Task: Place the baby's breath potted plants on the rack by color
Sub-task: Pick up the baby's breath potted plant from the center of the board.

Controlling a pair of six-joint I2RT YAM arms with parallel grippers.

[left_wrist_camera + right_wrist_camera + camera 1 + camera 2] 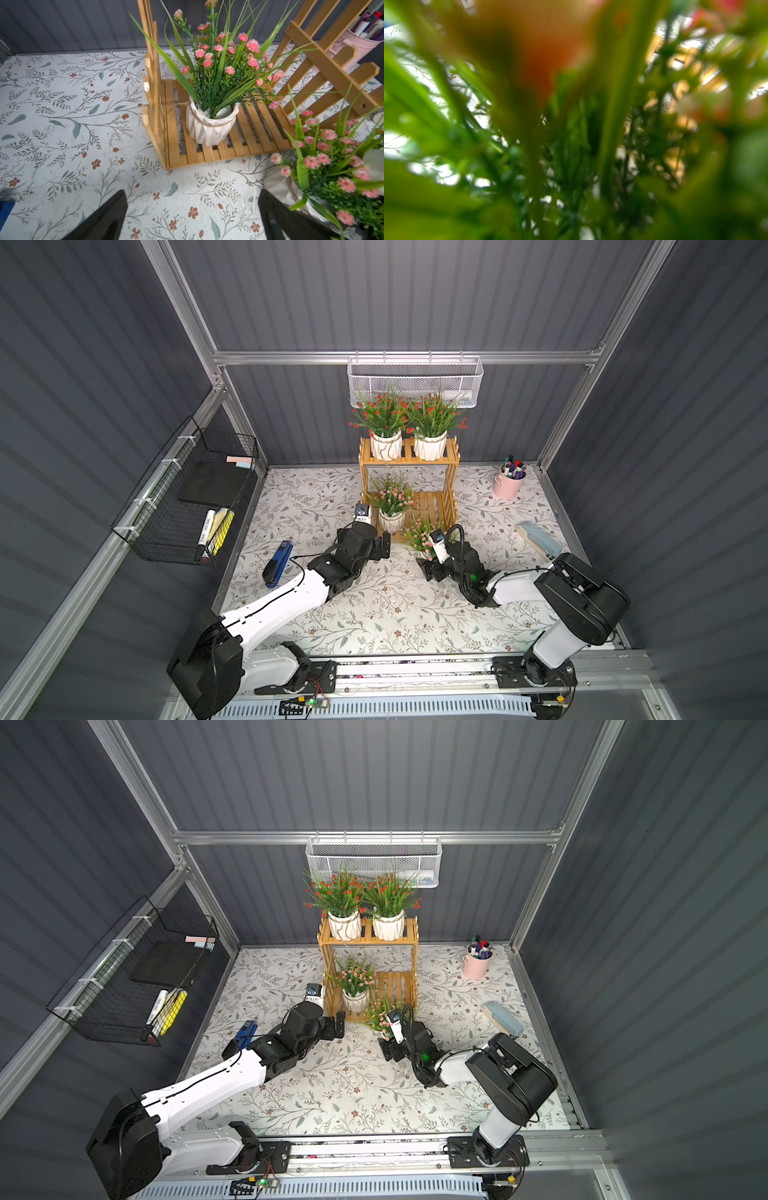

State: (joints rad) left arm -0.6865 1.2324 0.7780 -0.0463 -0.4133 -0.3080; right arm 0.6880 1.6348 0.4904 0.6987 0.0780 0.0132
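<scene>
**Inspector:** Where are the plants standing?

**Operator:** The first red plant (384,418) and the second red plant (434,418) are sitting upright, side by side, on the top shelf of the rack (409,463). One pink plant (212,122) is standing on the bottom shelf, toward the rack's left end, and the slats beside it are lying bare. The other pink plant (419,536) is sitting just in front of the bottom shelf, off the rack.

**Inspector:** And the claws?

**Operator:** The left claw (191,222) is hanging released and empty over the counter (374,614), just before the rack's front edge. The right claw (430,570) is sitting at the other pink plant's pot, its camera buried in leaves. I cannot tell whether it is clenching the pot.

**Inspector:** What is the step asking for?

**Operator:** In my judgement, the other pink plant is going onto the bare slats beside its match. The pot is wanting a firm hold below the rim, a lift clearing the front slat, and an upright set-down apart from its neighbour, since the long leaves are likely tangling. The left claw is crowding the approach and is better drawing aside.
</scene>
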